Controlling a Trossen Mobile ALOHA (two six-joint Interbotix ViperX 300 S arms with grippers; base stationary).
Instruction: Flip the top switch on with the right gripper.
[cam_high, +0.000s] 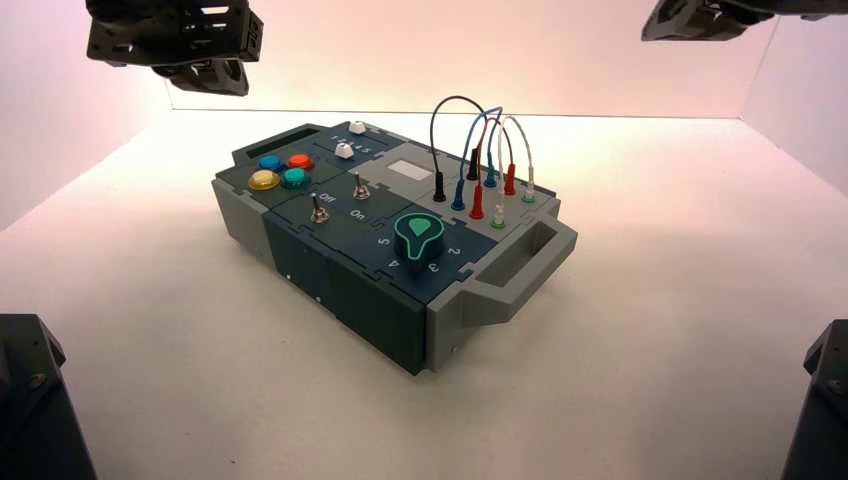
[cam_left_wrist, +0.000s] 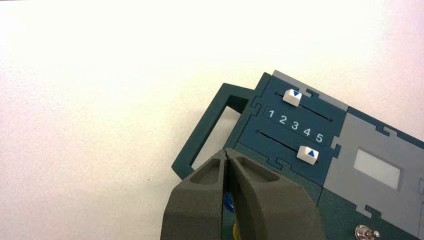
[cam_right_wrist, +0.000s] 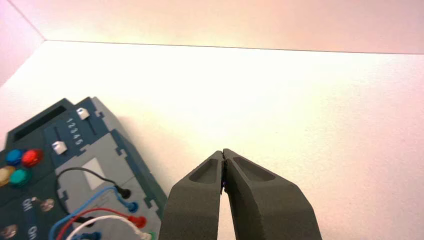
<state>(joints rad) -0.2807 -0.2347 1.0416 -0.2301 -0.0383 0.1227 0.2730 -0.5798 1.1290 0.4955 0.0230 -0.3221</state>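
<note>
Approach pending: right gripper (cam_right_wrist: 223, 152), jaws closed and empty beyond the wires, must travel to the top toggle switch (cam_high: 361, 187); left gripper (cam_left_wrist: 226, 151), likewise closed, idles above the box's slider end.

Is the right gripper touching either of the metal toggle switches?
No, the right gripper hangs over the bare table, well away from both toggles.

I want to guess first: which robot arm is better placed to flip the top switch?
Probably the left: its tool hangs near the box's button end, while the right tool hangs off beyond the wires.
</note>
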